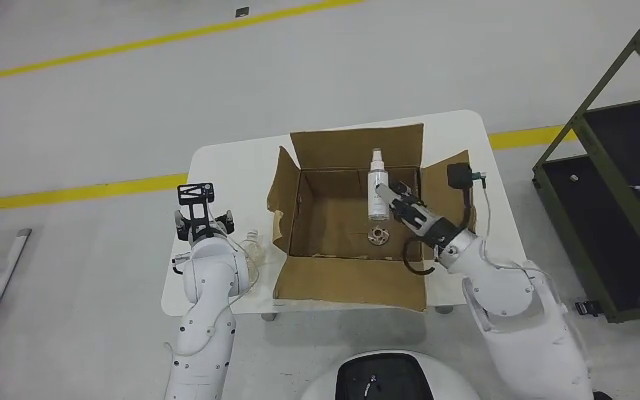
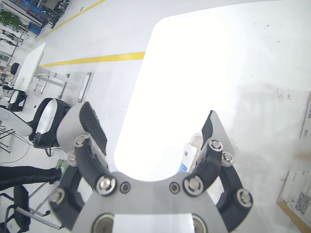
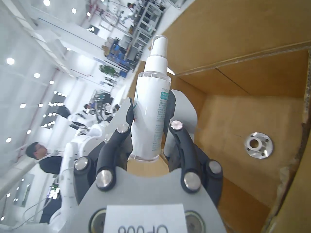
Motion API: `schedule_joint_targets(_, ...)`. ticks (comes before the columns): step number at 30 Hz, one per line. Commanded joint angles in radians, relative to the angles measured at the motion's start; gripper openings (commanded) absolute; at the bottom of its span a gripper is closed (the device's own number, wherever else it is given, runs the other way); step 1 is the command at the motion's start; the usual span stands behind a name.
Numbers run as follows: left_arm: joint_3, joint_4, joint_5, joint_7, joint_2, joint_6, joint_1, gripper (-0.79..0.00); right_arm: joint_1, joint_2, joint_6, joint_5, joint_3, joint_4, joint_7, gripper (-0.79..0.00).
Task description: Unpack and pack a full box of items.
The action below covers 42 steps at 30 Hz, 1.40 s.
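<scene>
An open cardboard box point(image 1: 300, 275) stands in the middle of the white table point(image 1: 455, 125). My right gripper point(image 1: 397, 197) point(image 3: 150, 109) is shut on a white spray bottle point(image 1: 377, 188) point(image 3: 153, 107), held above the box's right side. A round metal flange point(image 1: 378, 236) point(image 3: 258, 145) lies on the box floor point(image 3: 233, 112). My left gripper point(image 1: 199, 194) point(image 2: 148, 127) is open, with nothing between its fingers, above the table's left part. A clear plastic-wrapped item point(image 1: 252, 243) point(image 2: 194, 146) lies on the table beside the box's left flap.
A black object with a cable point(image 1: 460, 176) is part of my right arm, held above the box's right flap. A dark green shelf rack point(image 1: 600, 170) stands off to the right on the floor. The box's flaps point(image 1: 357, 146) are folded outward on all sides.
</scene>
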Motion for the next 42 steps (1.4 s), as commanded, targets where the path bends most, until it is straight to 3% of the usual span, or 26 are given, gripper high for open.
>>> schedule_joint_targets(1,0.0,0.0,0.0,0.0,0.0,0.0,0.0,0.0,-0.014,0.003,-0.051,0.069,0.019,-0.002,0.0,-0.785)
schedule_joint_targets(8,0.0,0.0,0.0,0.0,0.0,0.0,0.0,0.0,-0.035,0.012,-0.147,0.207,0.051,0.028,-0.001,-0.785)
schedule_joint_targets(20,0.0,0.0,0.0,0.0,0.0,0.0,0.0,0.0,-0.032,0.014,-0.149,0.212,0.048,0.04,0.01,-0.785)
schedule_joint_targets(24,0.0,0.0,0.0,0.0,0.0,0.0,0.0,0.0,-0.048,0.014,-0.157,0.289,0.054,0.029,-0.04,-0.785)
schedule_joint_targets(32,0.0,0.0,0.0,0.0,0.0,0.0,0.0,0.0,-0.131,0.028,-0.235,0.476,0.175,-0.008,-0.075,-0.785)
schedule_joint_targets(42,0.0,0.0,0.0,0.0,0.0,0.0,0.0,0.0,-0.276,0.056,-0.215,0.314,0.377,-0.104,-0.121,-0.785)
